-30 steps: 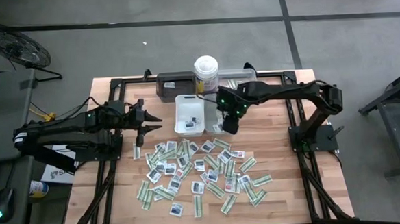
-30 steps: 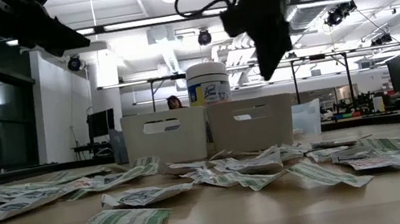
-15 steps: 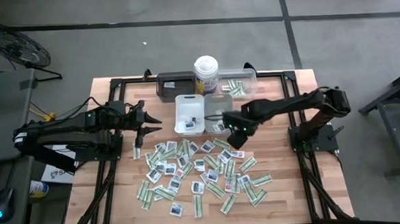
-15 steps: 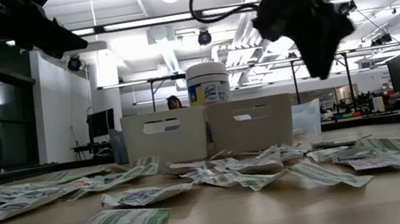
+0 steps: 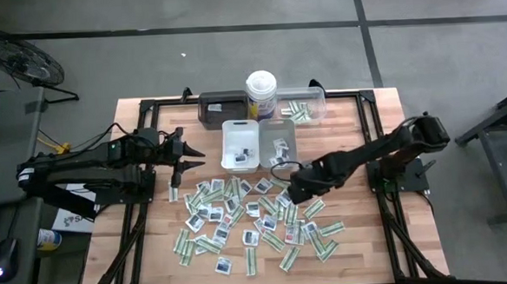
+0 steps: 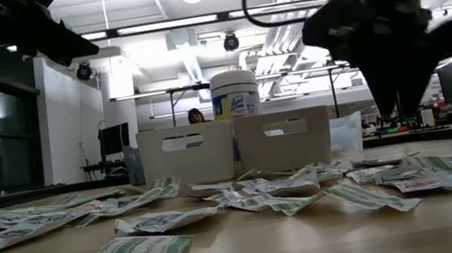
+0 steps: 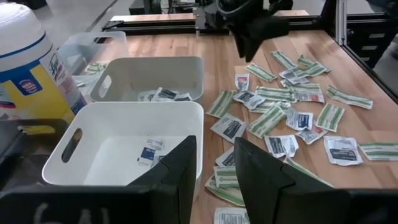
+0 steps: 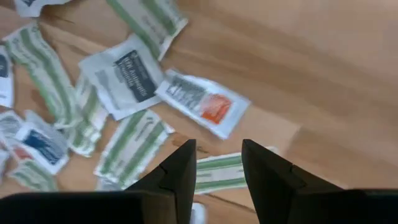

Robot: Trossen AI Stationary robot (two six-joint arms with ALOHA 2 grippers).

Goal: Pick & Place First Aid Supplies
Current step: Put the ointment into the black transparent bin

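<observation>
Right tool [image 5: 297, 189], fingers parted, low over scattered packets [image 5: 255, 213]

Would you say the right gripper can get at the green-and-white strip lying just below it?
Probably yes: the right gripper is open and hangs right over the green-and-white strip, which lies flat on the bare table with nothing on top of it.

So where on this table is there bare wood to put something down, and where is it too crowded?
Bare wood lies right of the grey bin, toward the table's right edge, and along the left edge beside the left claw. The middle and front are crowded with packets, where the right claw hovers open. The back holds the bins and canister.
</observation>
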